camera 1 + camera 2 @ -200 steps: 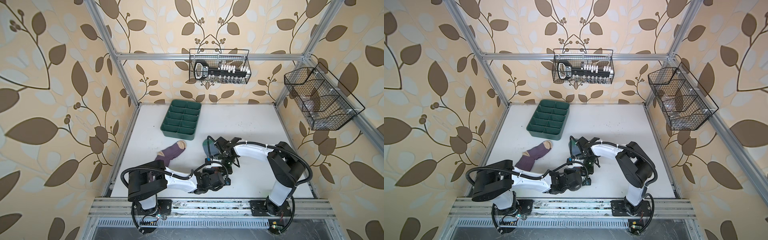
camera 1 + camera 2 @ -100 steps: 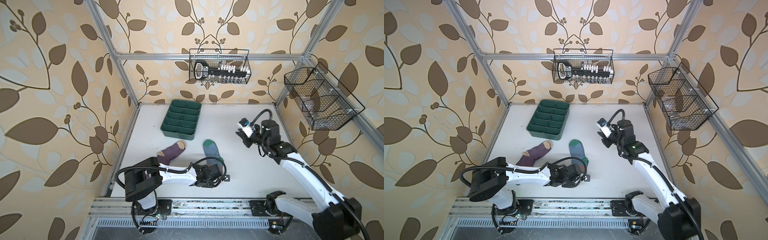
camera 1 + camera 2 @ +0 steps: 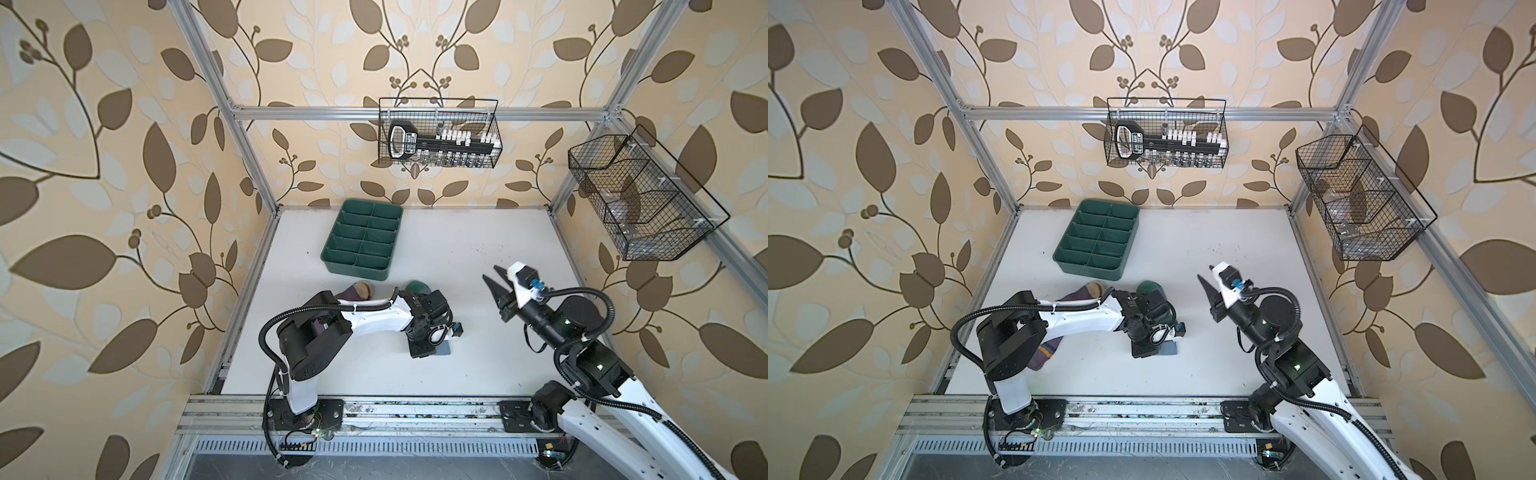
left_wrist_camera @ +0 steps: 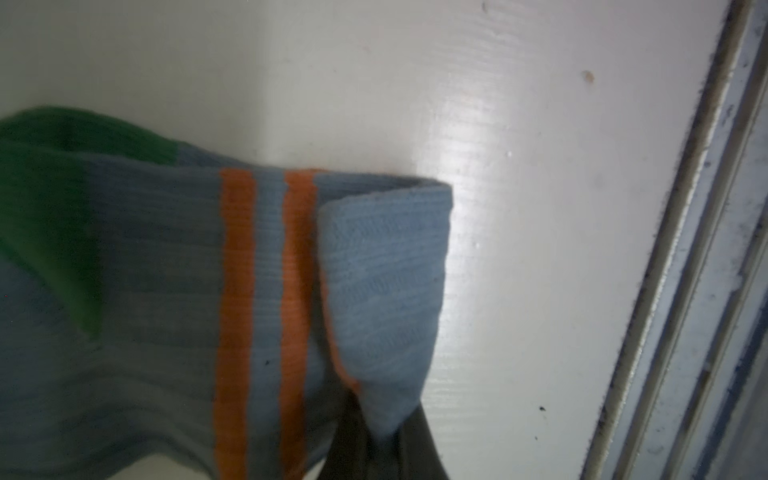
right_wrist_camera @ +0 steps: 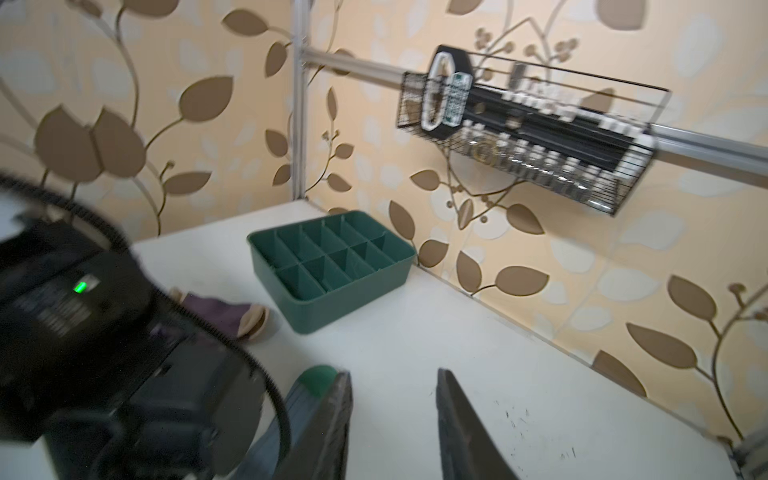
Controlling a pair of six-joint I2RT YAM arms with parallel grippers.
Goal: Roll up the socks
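Item 1: light blue ribbed sock point(image 4: 158, 291), green toe, two orange stripes. It lies about the middle of the white tabletop point(image 3: 457, 249), toe toward 12 o'clock and cuff toward 6 o'clock. In both top views the left arm covers most of its length, so only the green toe and the cuff end show. In the left wrist view the cuff end is folded back over the leg, with an orange edge along the fold. Whether the cuff is clear of the table cannot be told.

Item 2: purple ribbed sock point(image 3: 353, 293), beige toe. It lies at 9 o'clock on the table, its toe near the tray and apart from the light blue ribbed sock. Its leg runs under the left arm.

Item 3: left gripper point(image 3: 424, 352). It is pressed together on the folded cuff of the light blue ribbed sock and points toward 6 o'clock. Its dark fingers point(image 4: 424, 449) pinch the fabric.

Item 4: right gripper point(image 3: 491, 273). Its jaws are spread with nothing between them. It hangs above the table at 3 o'clock, well apart from both socks.

Item 5: dark green plastic tray point(image 3: 357, 269), divided into compartments, at 11 o'clock.

Item 6: black wire basket point(image 3: 440, 133), on the back wall at 12 o'clock.

Item 7: black mesh basket point(image 3: 640, 199), on the side wall at 2 o'clock.
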